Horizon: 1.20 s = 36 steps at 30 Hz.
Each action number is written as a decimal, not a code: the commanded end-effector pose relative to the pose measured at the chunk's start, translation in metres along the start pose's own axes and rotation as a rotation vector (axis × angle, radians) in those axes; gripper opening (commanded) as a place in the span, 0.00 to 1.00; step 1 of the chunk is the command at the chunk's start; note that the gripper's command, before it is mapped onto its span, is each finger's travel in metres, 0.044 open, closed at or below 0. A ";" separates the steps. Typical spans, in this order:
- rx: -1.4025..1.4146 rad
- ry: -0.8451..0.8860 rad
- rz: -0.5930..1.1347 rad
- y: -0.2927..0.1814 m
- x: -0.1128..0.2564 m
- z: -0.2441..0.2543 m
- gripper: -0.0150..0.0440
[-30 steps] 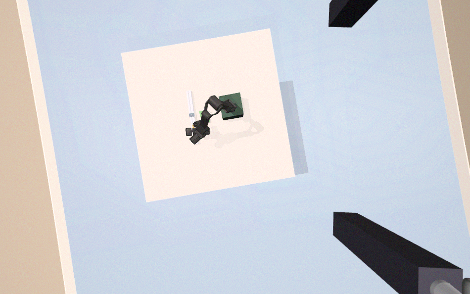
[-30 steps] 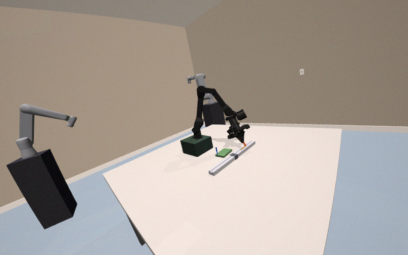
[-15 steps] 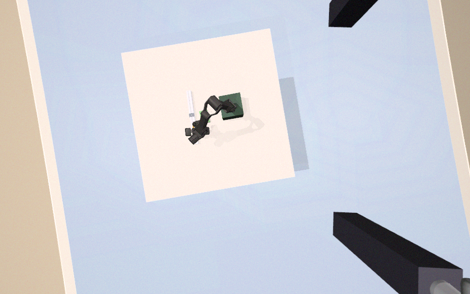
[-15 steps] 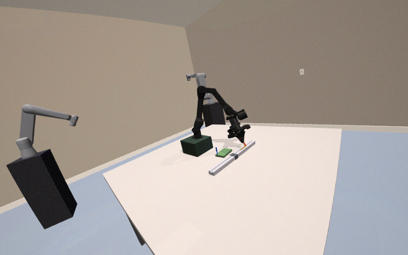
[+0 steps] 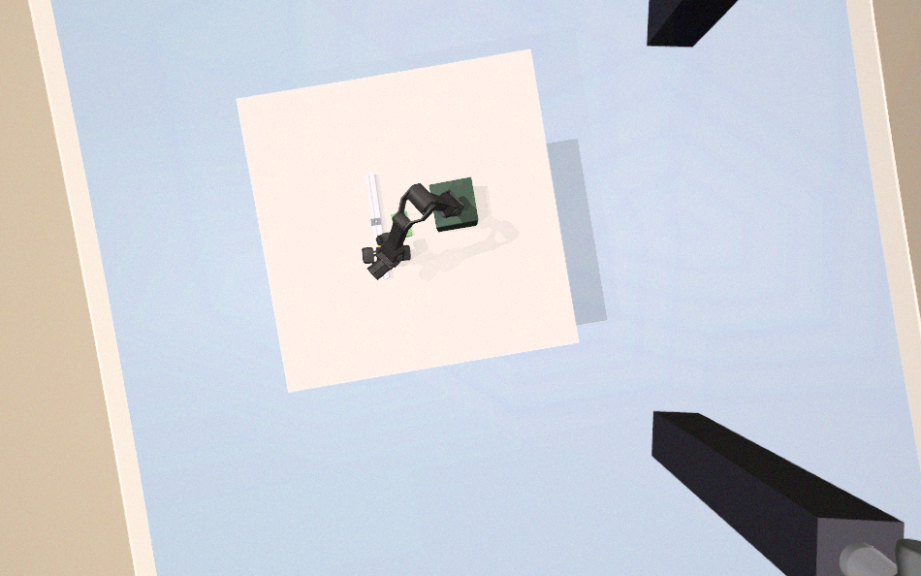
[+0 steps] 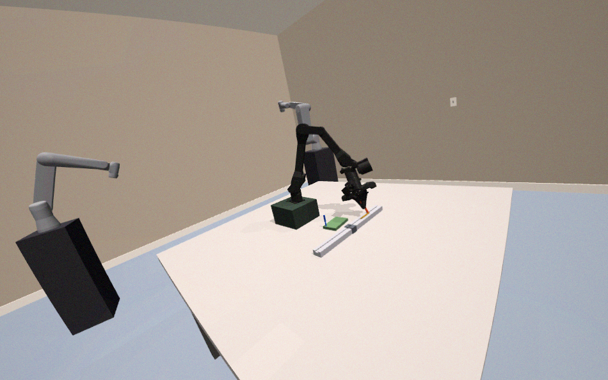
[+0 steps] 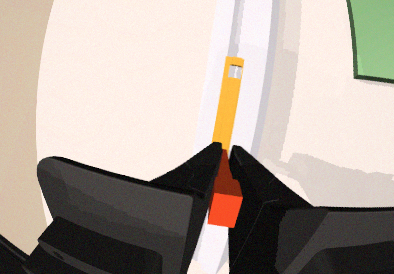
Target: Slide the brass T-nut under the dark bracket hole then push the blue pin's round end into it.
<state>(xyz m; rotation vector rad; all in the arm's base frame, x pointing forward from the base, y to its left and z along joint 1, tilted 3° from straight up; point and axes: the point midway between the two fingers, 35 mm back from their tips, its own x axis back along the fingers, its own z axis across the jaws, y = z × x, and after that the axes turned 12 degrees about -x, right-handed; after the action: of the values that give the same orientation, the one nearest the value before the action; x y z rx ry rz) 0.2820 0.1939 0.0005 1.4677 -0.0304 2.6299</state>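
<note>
Firmly, the nearly closed black gripper (image 5: 381,247) (image 6: 365,208) (image 7: 225,151) grips the blocky orange handle (image 6: 367,211) (image 7: 225,210).

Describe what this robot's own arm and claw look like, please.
The matte black arm has slender, angular links joined by chunky rounded housings. Its dark claw has broad, faceted grey-black sides narrowing to two pointed black fingers. I can't make out any lettering or cables.
</note>
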 end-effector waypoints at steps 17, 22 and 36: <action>0.015 -0.050 -0.007 -0.002 0.000 0.004 0.00; 0.018 -0.061 -0.010 -0.002 0.000 0.004 0.00; 0.026 -0.093 -0.017 -0.002 0.000 0.006 0.00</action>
<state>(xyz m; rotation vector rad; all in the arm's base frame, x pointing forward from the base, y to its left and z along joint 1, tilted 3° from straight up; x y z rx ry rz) 0.2865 0.1946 0.0028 1.5758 0.0020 2.5612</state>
